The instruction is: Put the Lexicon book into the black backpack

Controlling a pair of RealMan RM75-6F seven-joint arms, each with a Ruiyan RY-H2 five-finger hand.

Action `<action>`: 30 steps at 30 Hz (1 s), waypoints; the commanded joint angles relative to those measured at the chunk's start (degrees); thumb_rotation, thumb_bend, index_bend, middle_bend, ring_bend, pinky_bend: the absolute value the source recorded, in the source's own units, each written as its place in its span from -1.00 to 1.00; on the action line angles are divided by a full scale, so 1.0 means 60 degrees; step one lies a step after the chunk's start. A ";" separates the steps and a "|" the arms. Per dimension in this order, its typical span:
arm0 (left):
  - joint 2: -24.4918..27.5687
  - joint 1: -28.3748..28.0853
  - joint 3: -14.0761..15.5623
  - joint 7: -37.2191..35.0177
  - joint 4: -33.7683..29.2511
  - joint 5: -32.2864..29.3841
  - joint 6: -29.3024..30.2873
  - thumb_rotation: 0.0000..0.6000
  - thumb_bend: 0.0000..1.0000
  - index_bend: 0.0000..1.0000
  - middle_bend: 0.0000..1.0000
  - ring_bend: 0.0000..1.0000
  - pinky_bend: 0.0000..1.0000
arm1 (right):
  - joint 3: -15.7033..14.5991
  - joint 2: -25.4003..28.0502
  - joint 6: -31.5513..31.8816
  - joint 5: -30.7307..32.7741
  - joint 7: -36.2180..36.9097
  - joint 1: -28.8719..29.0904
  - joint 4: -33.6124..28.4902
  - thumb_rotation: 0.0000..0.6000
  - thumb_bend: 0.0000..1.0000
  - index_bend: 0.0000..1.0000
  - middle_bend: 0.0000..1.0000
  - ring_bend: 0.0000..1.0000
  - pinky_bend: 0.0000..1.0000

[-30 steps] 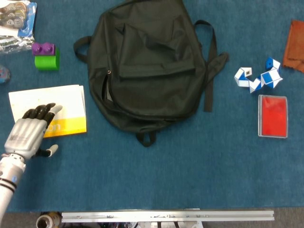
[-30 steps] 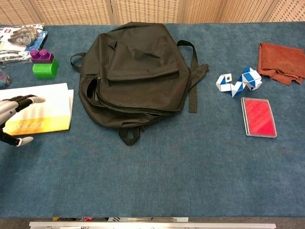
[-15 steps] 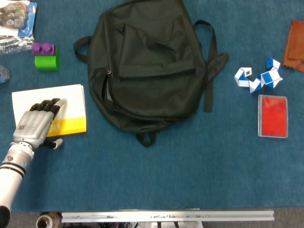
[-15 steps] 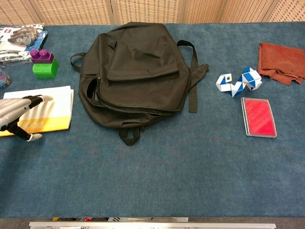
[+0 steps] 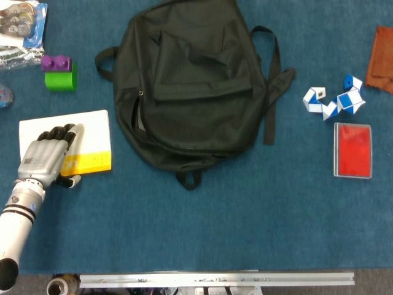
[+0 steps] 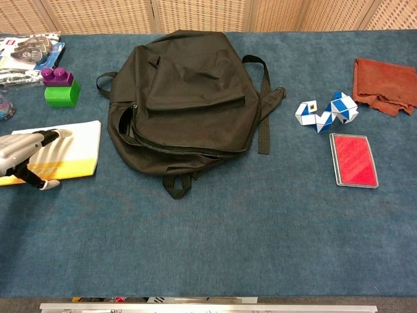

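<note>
The Lexicon book (image 5: 92, 132), white with a yellow band, lies flat on the blue table at the left, and the chest view shows it too (image 6: 81, 147). My left hand (image 5: 49, 157) lies on its cover with fingers stretched forward, and the thumb sits on the table just off the book's near edge. The chest view shows that hand (image 6: 26, 153) low and flat over the book. The black backpack (image 5: 196, 80) lies flat to the book's right, with its side zipper gaping toward the book (image 6: 186, 85). My right hand is out of both views.
A green block topped by a purple one (image 5: 60, 77) sits beyond the book, with packaged items (image 5: 21, 27) in the far left corner. On the right are a blue-white snake puzzle (image 5: 334, 100), a red case (image 5: 352, 150) and a rust cloth (image 5: 382, 58).
My left hand has moved forward, further onto the cover. The book has shifted slightly right, toward the backpack.
</note>
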 commanded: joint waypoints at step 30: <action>-0.0575 -0.0127 -0.0399 -0.1188 0.0842 -0.0261 0.0331 1.00 -0.30 -0.73 -0.70 -0.78 -0.78 | -0.0017 0.0076 0.0069 0.0108 0.0031 -0.0154 0.0009 1.00 -0.69 -0.48 -0.30 -0.50 -0.17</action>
